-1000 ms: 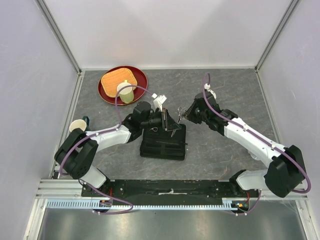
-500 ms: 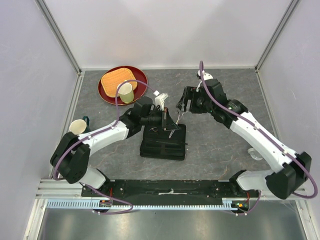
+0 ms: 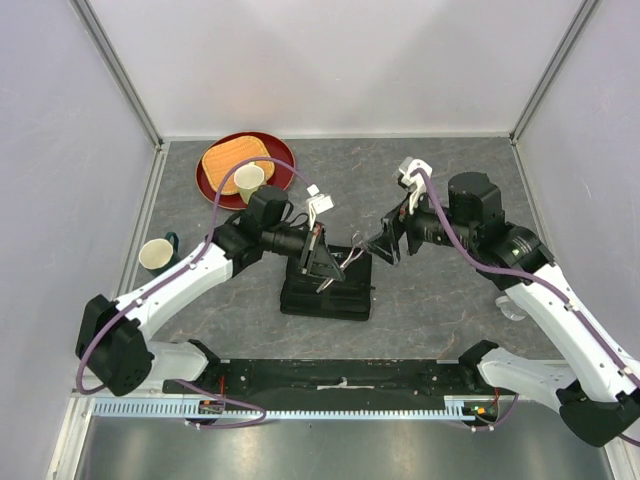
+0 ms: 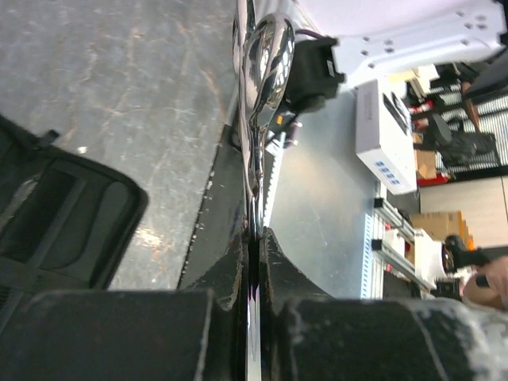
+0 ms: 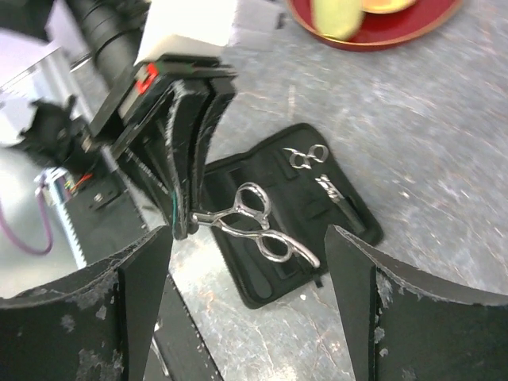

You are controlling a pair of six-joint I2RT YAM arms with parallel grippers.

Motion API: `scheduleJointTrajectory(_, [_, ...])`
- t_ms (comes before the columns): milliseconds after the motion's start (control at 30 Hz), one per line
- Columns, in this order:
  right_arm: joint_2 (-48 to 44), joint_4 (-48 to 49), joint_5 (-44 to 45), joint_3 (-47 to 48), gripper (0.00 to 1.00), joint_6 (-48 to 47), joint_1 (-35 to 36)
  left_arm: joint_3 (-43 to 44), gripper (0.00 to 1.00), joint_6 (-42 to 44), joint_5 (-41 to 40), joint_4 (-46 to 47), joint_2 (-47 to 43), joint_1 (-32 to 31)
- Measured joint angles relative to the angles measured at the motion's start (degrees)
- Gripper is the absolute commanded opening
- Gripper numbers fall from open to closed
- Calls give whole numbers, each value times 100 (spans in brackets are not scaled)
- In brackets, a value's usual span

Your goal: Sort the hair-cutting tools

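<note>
Silver scissors point(image 5: 255, 224) are pinched tight by the blades in the left claw point(image 5: 182, 226), up over the black case point(image 3: 325, 297) on the tabletop point(image 3: 450, 170). Right claw point(image 3: 385, 245) hangs wide open just beside, holding nothing. Second scissors point(image 5: 305, 156) lie in the case.

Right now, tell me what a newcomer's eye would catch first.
The silver scissors, pinched at the blade end in the left pincer, hang over the open black case at mid-table. The right pincer gapes wide open just beside them, and a second pair lies in the case. A red tray sits at the far left.
</note>
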Motion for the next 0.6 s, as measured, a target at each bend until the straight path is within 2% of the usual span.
scheduleJointTrajectory(133, [-92, -15, -1001, -103, 82, -411, 7, 0, 2, 205, 575, -192, -295, -2])
scheduleJointTrajectory(200, [31, -31, -1344, -136, 74, -498, 4, 0, 2, 315, 778, -269, -426, -2])
scheduleJointTrajectory(300, [299, -50, -1681, -142, 63, -535, 4, 0, 2, 474, 962, -374, -557, -2])
scheduleJointTrajectory(400, [542, -59, -1954, -166, 55, -518, 4, 2, 2, 649, 1023, -564, -592, -2])
scheduleJointTrajectory(600, [664, -31, -2448, -404, 46, -433, 4, 35, 2, 1045, 973, -1121, -590, -2])
